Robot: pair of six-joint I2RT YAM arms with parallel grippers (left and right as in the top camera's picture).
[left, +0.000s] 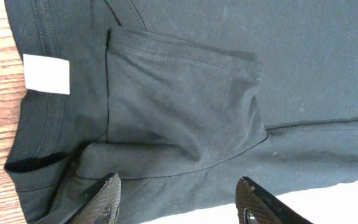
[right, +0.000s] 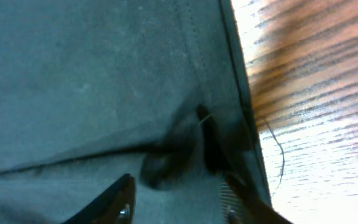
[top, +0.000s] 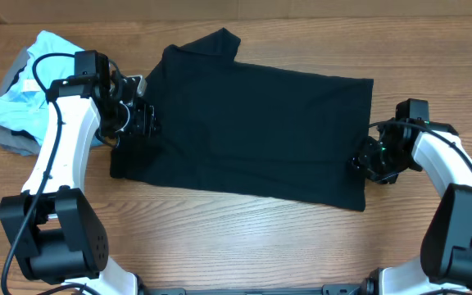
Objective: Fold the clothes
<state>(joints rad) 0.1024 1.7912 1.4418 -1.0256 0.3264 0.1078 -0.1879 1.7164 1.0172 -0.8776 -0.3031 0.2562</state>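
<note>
The left gripper's (left: 179, 194) fingers stand spread with nothing between them, poised over a sleeve (left: 179, 106) turned in onto the black T-shirt (top: 252, 131), just inside its collar and white neck label (left: 46, 73). The right gripper's (right: 179, 200) fingers sit apart astride a small raised pucker at the shirt's hem (right: 232, 68); I cannot tell whether they already pinch it. The main risk, as I judge it, is a shallow bite: if either gripper catches only the top layer, the layers would part on lifting and the fold would come out crooked. The left could also drag the tucked sleeve open, and a loose thread (right: 278, 155) at the hem might snag. The shirt is plain, soft and unprinted, lying mostly flat across the middle of the wooden table (top: 244, 238), collar toward the left arm and hem toward the right, its far sleeve sticking out. A light blue garment (top: 23, 102) on a grey garment (top: 15, 141) is heaped just beyond the collar end.
</note>
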